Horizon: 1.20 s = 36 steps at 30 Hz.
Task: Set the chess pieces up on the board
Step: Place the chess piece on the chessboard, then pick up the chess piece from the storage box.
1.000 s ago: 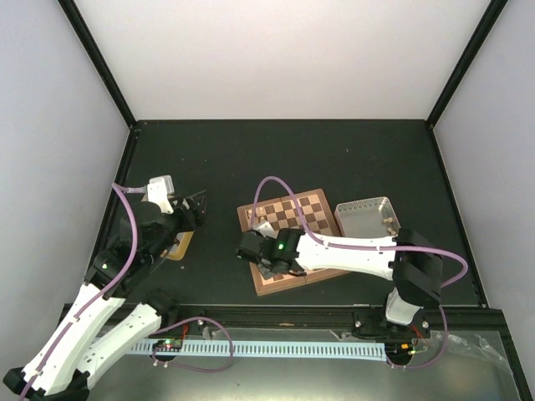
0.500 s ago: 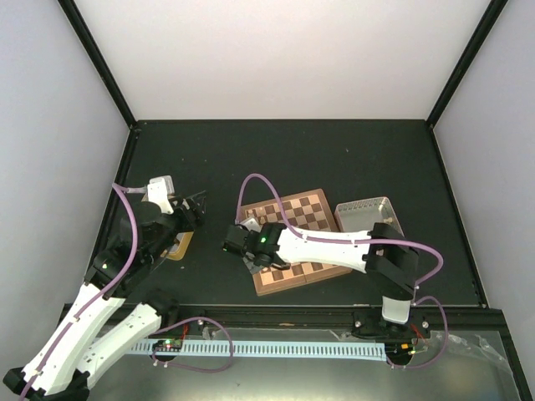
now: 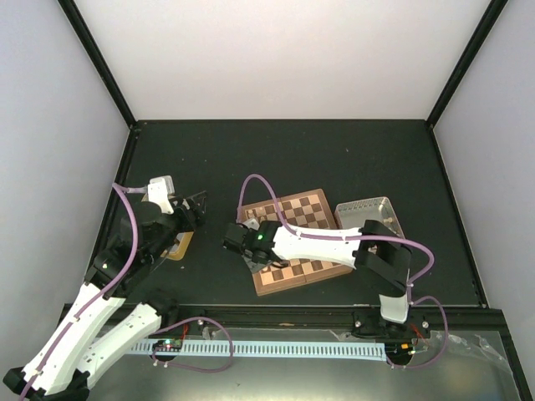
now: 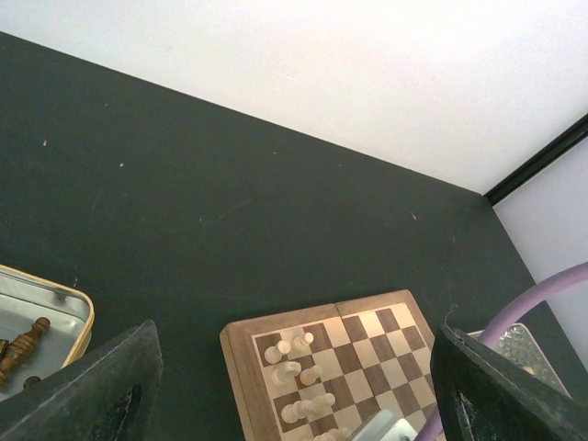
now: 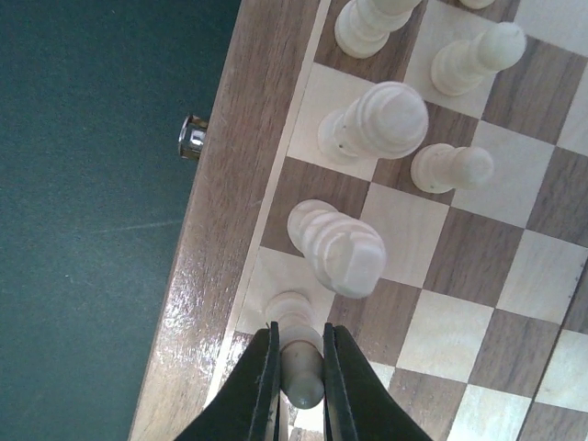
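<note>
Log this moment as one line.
right hand: shut on pale piece at edge of board | left hand: open, empty | standing: several pale pieces

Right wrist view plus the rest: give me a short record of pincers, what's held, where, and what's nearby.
right pincer: shut on pale piece
piece location: edge square, next to the board rim
neighbours: other pale pieces standing on squares close by
left pincer: open, empty, off the board
tin: near left pincer, holds dark pieces
</note>
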### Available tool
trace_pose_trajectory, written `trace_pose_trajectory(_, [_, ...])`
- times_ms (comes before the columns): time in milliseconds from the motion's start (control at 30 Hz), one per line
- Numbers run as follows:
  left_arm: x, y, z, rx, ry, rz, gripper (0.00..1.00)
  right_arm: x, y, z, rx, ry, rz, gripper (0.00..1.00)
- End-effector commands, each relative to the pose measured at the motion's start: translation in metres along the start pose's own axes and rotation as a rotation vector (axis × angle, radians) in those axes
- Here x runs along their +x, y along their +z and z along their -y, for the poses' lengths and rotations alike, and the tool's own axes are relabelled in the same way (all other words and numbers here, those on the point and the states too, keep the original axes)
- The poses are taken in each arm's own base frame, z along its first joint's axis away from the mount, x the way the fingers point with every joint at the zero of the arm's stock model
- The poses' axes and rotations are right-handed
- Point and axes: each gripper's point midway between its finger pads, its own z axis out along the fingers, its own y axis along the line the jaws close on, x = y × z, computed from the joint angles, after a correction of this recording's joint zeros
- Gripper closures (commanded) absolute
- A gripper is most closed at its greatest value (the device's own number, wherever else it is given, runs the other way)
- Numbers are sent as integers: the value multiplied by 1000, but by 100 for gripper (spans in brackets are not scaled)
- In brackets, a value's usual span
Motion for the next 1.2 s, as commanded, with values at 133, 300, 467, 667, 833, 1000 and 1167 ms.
trace_pose_trajectory(133, [-2,3,-1,-12,8,4,18,-9,6,-2,3,-2,6,90])
trace_pose_trajectory(300, [-2,4,-1,-14,14,6,18,-10,3,-2,1,-4,4,83])
trace_pose_trajectory(467, [-3,4,-1,-15,14,5,18,-21,-18,-4,-45,16,52,70])
trace_pose_trajectory(667, [-5,3,0,-12,15,11,18,-42,-60,2,-126,78,155,58])
trace_pose_trajectory(833, [-7,2,1,-9,17,15,18,-53,-95,22,-202,158,241,55])
trace_pose_trajectory(1000, [-4,4,5,14,21,3,18,-46,-103,101,-115,358,318,55])
trace_pose_trajectory(1167, [2,10,12,60,26,-19,17,-2,-80,212,61,602,292,50])
